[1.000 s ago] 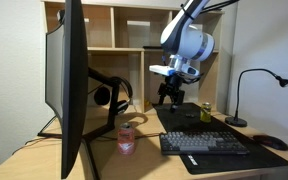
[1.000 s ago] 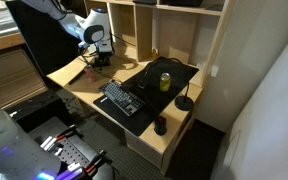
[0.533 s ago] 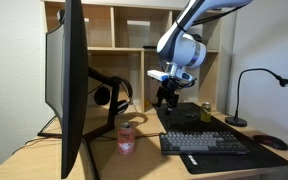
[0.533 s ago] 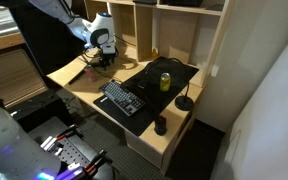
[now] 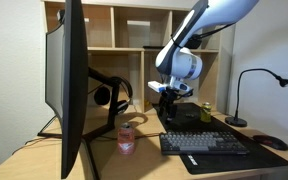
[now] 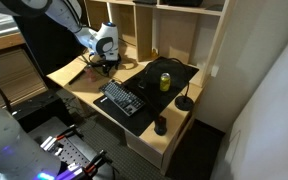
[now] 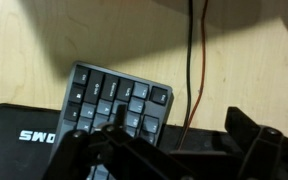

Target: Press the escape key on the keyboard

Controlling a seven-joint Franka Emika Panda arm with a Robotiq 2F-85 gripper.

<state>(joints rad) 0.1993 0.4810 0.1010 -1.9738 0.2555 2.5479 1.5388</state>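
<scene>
The black keyboard [image 5: 204, 143] lies on a black desk mat [image 5: 234, 160], to the right of the pink can [image 5: 126, 137]. It also shows in an exterior view [image 6: 121, 97]. My gripper [image 5: 170, 98] hangs in the air above and behind the keyboard's end nearest the can, clear of it; it also shows in an exterior view [image 6: 106, 63]. In the wrist view one corner of the keyboard [image 7: 114, 100] with its dark grey keys lies below my gripper [image 7: 174, 150]. The fingers stand apart and hold nothing.
A large monitor [image 5: 69, 80] stands at the left with headphones [image 5: 112, 95] behind it. A yellow can [image 5: 206, 111], a desk lamp [image 5: 246, 95] and a mouse [image 5: 269, 142] stand near the mat. Red and black cables [image 7: 194, 60] run across the wooden desk. Shelves stand behind.
My arm has come down and swung a little toward the keyboard. The gripper hangs lower than a second ago. The keyboard and cans have not moved.
</scene>
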